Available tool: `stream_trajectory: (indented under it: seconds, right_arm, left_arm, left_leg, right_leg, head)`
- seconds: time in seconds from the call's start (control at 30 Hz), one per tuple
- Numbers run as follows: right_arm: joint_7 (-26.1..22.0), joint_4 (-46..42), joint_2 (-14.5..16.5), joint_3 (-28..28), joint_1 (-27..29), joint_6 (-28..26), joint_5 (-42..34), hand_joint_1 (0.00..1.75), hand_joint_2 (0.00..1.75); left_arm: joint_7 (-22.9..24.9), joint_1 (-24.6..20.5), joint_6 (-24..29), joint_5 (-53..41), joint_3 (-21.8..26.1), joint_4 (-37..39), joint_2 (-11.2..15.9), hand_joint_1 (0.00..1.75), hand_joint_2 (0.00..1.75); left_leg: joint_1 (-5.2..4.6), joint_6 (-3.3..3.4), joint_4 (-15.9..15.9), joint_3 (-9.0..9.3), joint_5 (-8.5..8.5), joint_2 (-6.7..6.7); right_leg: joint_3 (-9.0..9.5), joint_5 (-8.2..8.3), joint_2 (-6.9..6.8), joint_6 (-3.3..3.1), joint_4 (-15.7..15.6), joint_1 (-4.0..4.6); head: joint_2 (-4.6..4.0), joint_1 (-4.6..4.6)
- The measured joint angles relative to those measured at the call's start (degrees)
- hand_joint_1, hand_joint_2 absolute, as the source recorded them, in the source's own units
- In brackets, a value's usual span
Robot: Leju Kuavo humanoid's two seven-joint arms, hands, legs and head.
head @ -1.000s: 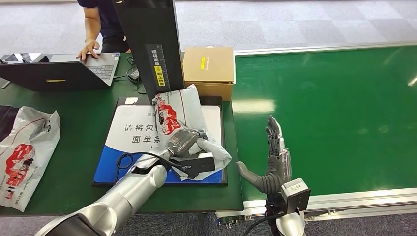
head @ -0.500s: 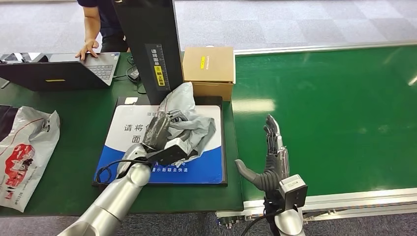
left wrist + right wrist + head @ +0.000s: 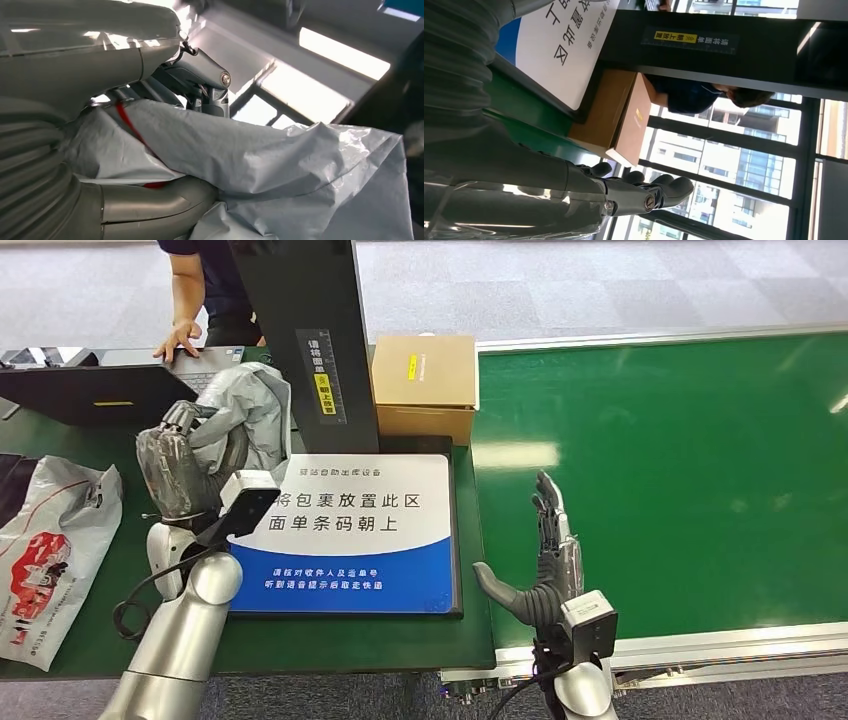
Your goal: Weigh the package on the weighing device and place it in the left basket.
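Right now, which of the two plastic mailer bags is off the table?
The grey package, gripped and lifted by the left hand left of the weighing pad. The other bag, with red print, lies flat on the table's left edge.

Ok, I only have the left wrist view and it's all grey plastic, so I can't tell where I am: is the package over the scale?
Observer: No. The left hand holds the package up to the left of the scale platform, close to the laptop.
Operator: Is anything lying on the platform?
Observer: Nothing; its white and blue printed face is only partly hidden, at the left, by the left hand and arm.
Operator: And the right hand?
Observer: The right hand is open, fingers apart, by the near edge of the green conveyor belt, holding nothing.
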Motion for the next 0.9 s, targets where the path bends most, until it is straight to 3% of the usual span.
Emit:
stream_trajectory:
  seconds: [0.27, 0.5, 0.57, 0.63, 0.73, 0.9]
  right_arm:
    - [0.77, -0.11, 0.31, 1.97, -0.07, -1.51, 0.73, 0.0, 1.75]
    - [1.0, 0.36, 0.47, 3.36, -1.26, -2.55, 0.65, 0.0, 1.75]
    - [0.95, 0.57, 0.47, 3.62, -1.35, -3.44, 0.31, 0.0, 1.75]
    - [0.84, 0.71, 0.47, 3.8, -1.36, -4.06, -0.05, 0.0, 1.75]
    - [0.77, 0.83, 0.47, 4.18, -1.41, -4.62, -0.57, 0.0, 1.75]
    - [0.77, 1.02, 0.47, 4.94, -1.87, -4.86, -0.81, 0.0, 1.75]
  left_arm:
    - [-4.57, -1.32, 0.48, -14.19, 15.4, -7.7, -5.71, 1.75, 1.75]
    - [-14.34, -3.9, 0.47, -22.05, 29.92, -17.39, -11.14, 1.75, 1.75]
    - [-13.75, -5.02, 0.46, -24.52, 32.81, -18.61, -11.8, 1.75, 1.75]
    - [-9.45, -5.89, 0.46, -27.45, 34.24, -18.98, -11.67, 1.75, 1.75]
    - [2.55, -6.39, 0.45, -31.4, 33.48, -18.51, -9.14, 1.75, 1.75]
    - [30.54, -8.99, 0.41, -32.85, 22.57, -11.44, 3.04, 1.75, 1.75]
  left_leg:
    - [0.0, 0.0, 0.0, -0.02, 0.0, 0.01]
    - [0.0, 0.0, 0.0, -0.02, 0.0, 0.01]
    - [0.0, 0.0, 0.0, -0.01, 0.01, 0.0]
    - [0.0, -0.01, 0.0, 0.0, 0.01, 0.0]
    - [0.01, -0.03, -0.01, 0.01, 0.03, 0.01]
    - [0.09, -0.16, 0.0, -0.06, 0.13, -0.06]
  right_leg:
    - [-0.01, 0.0, 0.01, 0.0, 0.01, 0.0]
    - [-0.02, 0.0, 0.0, 0.0, 0.01, 0.0]
    - [-0.02, 0.0, 0.0, 0.0, 0.01, 0.0]
    - [-0.01, 0.0, 0.0, 0.0, 0.01, 0.0]
    - [-0.03, 0.0, 0.01, -0.01, 0.02, 0.01]
    - [-0.13, 0.02, -0.06, -0.08, 0.06, 0.12]
  head:
    - [0.0, -0.01]
    - [0.0, 0.0]
    - [0.0, -0.01]
    - [0.0, -0.01]
    - [0.0, 0.01]
    - [0.0, -0.02]
